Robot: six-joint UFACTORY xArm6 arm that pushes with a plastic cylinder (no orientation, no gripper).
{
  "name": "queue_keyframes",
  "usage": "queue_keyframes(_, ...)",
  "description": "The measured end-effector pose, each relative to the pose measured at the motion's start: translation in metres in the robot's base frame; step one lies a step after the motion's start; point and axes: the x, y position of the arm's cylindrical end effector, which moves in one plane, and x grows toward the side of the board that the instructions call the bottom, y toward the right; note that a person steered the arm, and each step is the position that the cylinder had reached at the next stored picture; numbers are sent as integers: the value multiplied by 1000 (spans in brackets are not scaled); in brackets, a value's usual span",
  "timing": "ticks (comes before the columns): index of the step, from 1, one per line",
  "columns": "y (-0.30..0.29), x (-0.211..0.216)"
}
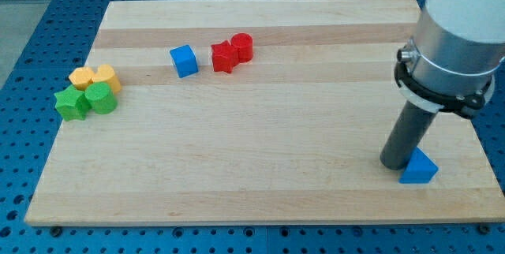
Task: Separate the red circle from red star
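Observation:
The red circle [242,46] and the red star [224,56] sit touching each other near the view's top centre of the wooden board [260,175], the circle at the star's upper right. My tip [394,162] rests on the board at the view's lower right, far from both red blocks. It stands right beside a blue triangular block [418,167], touching or nearly touching its left side.
A blue cube [184,60] lies just left of the red star. At the view's left, a yellow hexagon and yellow heart [106,76] sit above a green star [72,104] and green cylinder [100,98], all clustered.

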Motion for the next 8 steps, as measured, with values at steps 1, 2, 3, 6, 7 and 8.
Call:
queue_keyframes(1,-17,-21)
queue_keyframes(2,-41,-77)
queue_keyframes(3,-65,-149)
queue_keyframes(6,-214,-283)
queue_keyframes(7,-268,-277)
queue_keyframes(8,-270,-257)
